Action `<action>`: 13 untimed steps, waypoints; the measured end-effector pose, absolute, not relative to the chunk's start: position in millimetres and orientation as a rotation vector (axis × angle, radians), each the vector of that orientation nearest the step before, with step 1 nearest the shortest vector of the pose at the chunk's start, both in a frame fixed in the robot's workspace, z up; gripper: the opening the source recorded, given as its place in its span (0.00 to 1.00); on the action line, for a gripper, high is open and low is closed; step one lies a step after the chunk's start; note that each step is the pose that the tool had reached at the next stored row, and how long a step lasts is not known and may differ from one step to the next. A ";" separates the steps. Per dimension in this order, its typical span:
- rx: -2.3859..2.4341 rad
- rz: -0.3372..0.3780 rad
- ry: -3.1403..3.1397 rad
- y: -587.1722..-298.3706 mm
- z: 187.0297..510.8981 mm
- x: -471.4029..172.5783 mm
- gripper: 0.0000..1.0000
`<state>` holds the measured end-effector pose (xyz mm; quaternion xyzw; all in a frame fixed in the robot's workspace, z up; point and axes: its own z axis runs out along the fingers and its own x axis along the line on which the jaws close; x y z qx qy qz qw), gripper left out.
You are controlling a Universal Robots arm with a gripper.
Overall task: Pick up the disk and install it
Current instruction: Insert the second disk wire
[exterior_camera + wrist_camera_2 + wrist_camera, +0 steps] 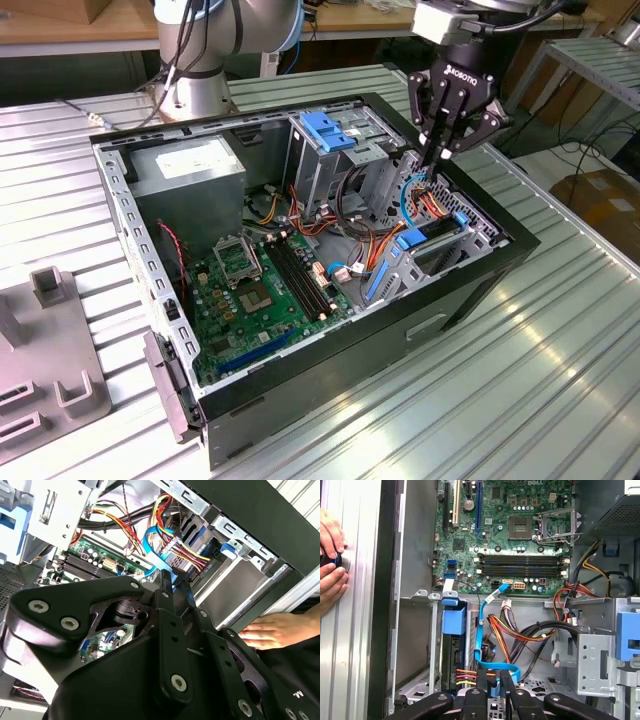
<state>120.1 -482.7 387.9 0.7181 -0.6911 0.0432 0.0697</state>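
1. The ribbed metal tabletop (560,330) carries an open computer case (470,290), lying on its side with the interior exposed.
2. Inside the case, the green motherboard (265,290) lies flat on the floor of the case. A grey power supply (190,175) sits in the corner nearest the arm's base.
3. An upright metal drive cage with a blue plastic top (328,135) stands at the far wall of the case.
4. The hand (441,150) hangs above the drive bay at the exterior view's right side of the case. Its fingers are slightly open with nothing visibly clamped between them, directly over a blue data cable (481,630) and a bundle of coloured power wires (512,632).
5. The disk (453,650) is seated in the bay slot beside the case wall, its blue carrier tab (453,620) facing the motherboard.
6. A person's hand (277,630) rests on the tabletop just outside the case wall.
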 end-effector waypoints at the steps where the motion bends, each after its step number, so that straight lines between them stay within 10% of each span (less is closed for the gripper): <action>1: 2.157 0.137 -2.076 -481.9 387.2 120.1 0.25; 13: 2.098 0.242 -2.017 -473.2 375.7 120.1 0.11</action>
